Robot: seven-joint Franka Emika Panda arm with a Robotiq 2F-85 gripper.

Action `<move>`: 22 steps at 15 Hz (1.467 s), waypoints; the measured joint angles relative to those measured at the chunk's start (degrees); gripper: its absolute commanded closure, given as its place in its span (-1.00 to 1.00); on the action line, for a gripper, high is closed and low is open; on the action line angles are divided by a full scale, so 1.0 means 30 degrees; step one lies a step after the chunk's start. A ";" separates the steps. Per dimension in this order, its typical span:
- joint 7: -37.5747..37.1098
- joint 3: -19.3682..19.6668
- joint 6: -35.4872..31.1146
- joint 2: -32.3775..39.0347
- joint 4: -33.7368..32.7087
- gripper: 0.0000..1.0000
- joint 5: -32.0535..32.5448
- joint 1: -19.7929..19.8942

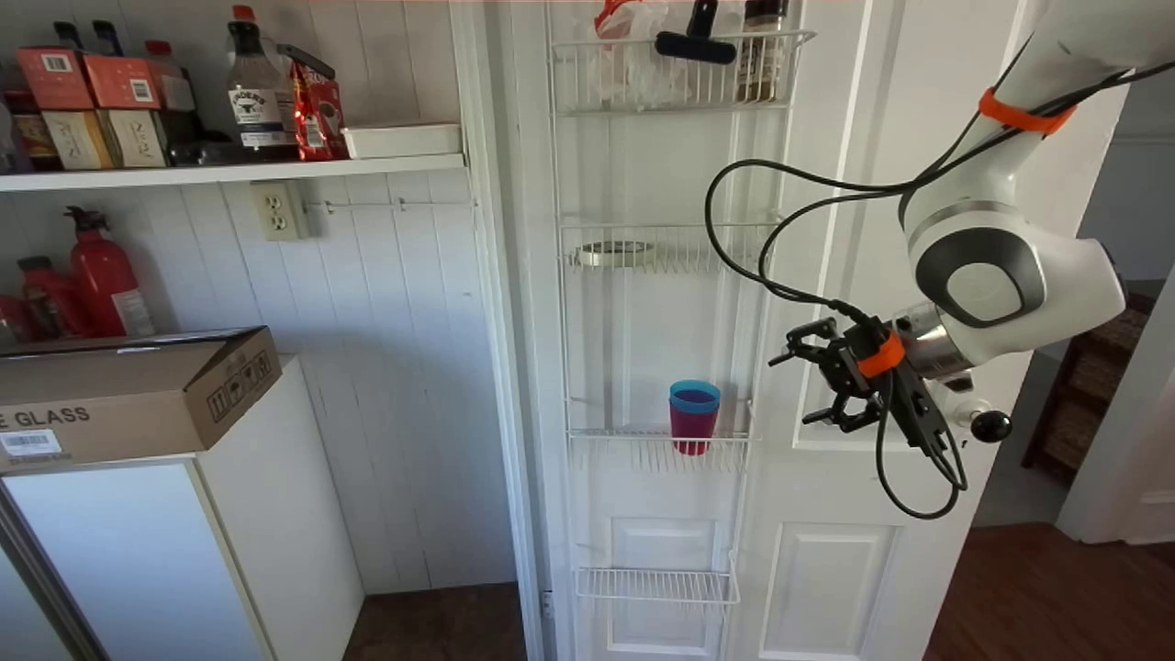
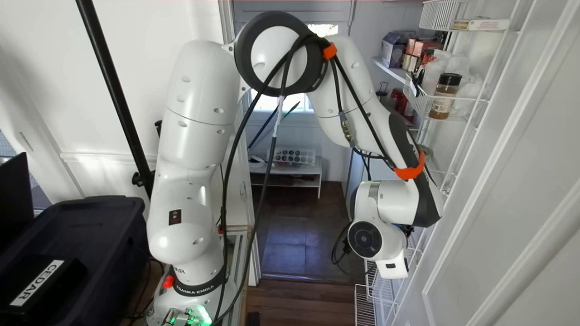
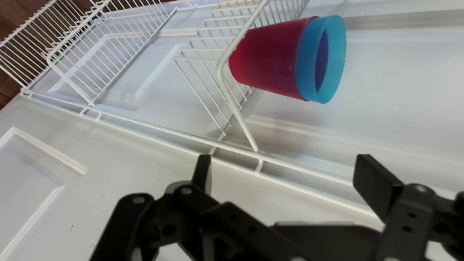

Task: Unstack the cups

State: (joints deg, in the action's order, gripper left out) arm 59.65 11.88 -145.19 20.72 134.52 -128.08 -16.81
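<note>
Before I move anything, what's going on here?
The robot arm has its claw open with nothing in it, reaching toward a stack it isn't touching. The blue cup is nested inside the magenta cup, its rim showing above. The pair stands upright on a white wire shelf on the door. The unstacking itself is not yet done.

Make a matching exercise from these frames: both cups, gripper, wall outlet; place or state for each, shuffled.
1. blue cup
2. magenta cup
3. gripper
4. wall outlet

A. open, holding nothing
B. just below the wall shelf
C. outer of the nested pair
D. nested inside, rim sticking out

Pairs: 1-D; 2-C; 3-A; 4-B
</note>
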 measured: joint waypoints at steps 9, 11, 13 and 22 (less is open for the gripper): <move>-0.0479 -0.1787 0.4153 0.0903 -0.0452 -1.00 0.0154 0.2253; -0.0621 -0.2000 0.4658 0.1288 -0.0843 -1.00 0.0499 0.2358; -0.0775 -0.2238 0.4802 0.1697 -0.1329 -1.00 0.1122 0.2350; -0.1973 -0.2659 0.4099 0.3344 -0.3129 -0.96 0.5292 0.2270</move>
State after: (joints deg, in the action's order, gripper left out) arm 53.73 3.91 -132.90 30.75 125.13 -112.21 -10.00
